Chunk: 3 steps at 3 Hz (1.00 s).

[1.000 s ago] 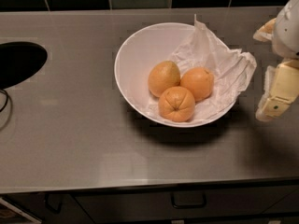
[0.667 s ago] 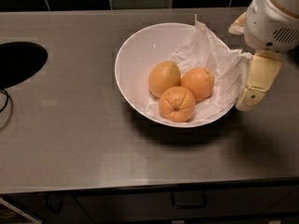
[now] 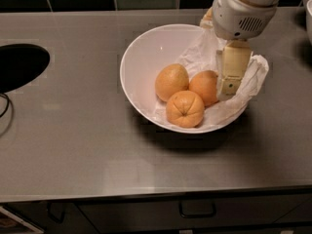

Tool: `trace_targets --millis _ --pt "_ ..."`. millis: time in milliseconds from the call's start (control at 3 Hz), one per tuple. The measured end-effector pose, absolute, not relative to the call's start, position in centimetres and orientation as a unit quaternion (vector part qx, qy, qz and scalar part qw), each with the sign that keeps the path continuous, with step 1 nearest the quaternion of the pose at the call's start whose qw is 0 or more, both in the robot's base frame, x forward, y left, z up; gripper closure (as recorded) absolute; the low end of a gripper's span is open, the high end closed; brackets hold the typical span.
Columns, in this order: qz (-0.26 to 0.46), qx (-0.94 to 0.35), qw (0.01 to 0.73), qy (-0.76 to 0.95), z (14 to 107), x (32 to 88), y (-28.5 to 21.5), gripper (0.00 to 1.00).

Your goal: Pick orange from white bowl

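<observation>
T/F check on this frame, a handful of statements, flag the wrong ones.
1. The white bowl holds three fruits: the smooth orange, a grooved orange and a paler orange. True.
2. The gripper hangs over the bowl's left side. False: it is over the right side as pictured, close beside the smooth orange.
3. The grooved orange lies nearest the counter's front edge. True.
4. Only fruit is in the bowl. False: crumpled white paper lies along its right side.
5. The smooth orange is out of the bowl. False: it sits inside.
</observation>
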State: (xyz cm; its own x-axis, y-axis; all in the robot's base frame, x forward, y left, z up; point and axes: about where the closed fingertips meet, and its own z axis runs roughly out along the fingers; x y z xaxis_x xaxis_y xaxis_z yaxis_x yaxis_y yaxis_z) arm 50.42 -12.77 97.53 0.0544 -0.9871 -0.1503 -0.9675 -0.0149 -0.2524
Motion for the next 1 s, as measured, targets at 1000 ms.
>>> trace_targets --millis 1000 --pt "-0.022 -0.729 0.121 0.673 95.49 52.51 -13.24 0.09"
